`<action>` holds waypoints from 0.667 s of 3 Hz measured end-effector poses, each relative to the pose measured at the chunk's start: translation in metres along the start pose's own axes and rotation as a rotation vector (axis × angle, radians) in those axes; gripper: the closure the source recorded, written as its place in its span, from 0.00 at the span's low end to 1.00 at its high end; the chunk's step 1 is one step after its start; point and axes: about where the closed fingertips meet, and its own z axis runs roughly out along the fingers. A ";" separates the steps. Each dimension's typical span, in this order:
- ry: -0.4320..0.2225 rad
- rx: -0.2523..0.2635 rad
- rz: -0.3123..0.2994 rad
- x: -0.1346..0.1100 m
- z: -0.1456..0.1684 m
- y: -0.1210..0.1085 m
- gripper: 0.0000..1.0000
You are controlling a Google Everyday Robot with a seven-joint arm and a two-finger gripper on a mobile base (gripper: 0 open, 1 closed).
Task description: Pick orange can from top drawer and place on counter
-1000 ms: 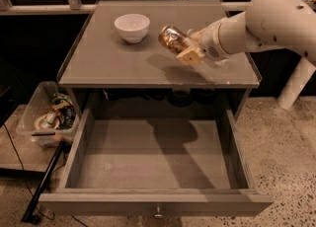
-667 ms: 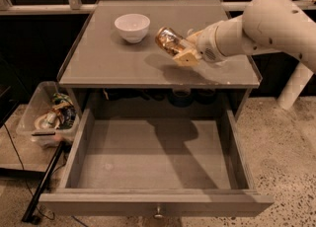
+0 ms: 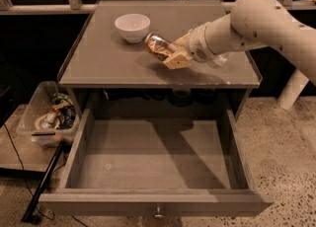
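**Can out of the drawer, carried left over the counter, not yet set down**

On the floor at far left sits a clear plastic bin (image 3: 47,115) of odds and ends, no part of the job. On the counter (image 3: 98,63), toward its far left, stands a white bowl (image 3: 132,26). Just to the right of the bowl is the orange can (image 3: 158,47), tilted, its silver end pointing up and left. The gripper (image 3: 173,55) has its jaws closed on the can's right end.

Compared with a second ago, the can and gripper have slid a little to the left, nearer the bowl, and look slightly lower. The tilt is much the same. A shadow lies on the counter below and to the right of the can, so I judge it is hanging above the surface rather than resting on it.

The white arm (image 3: 256,21) reaches in from the right. Something clear shows just beneath it; what it is I cannot tell.

Nearer, the top drawer (image 3: 148,199) stands pulled fully out, its flat bottom bare and its knob (image 3: 158,214) at the near edge.

The pick looks done. What remains, as I read it, is lowering the can onto bare counter clear of the bowl, then letting go.
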 end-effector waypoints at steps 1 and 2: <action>-0.012 -0.048 -0.011 -0.005 0.012 -0.006 1.00; -0.019 -0.067 -0.028 -0.016 0.018 -0.020 1.00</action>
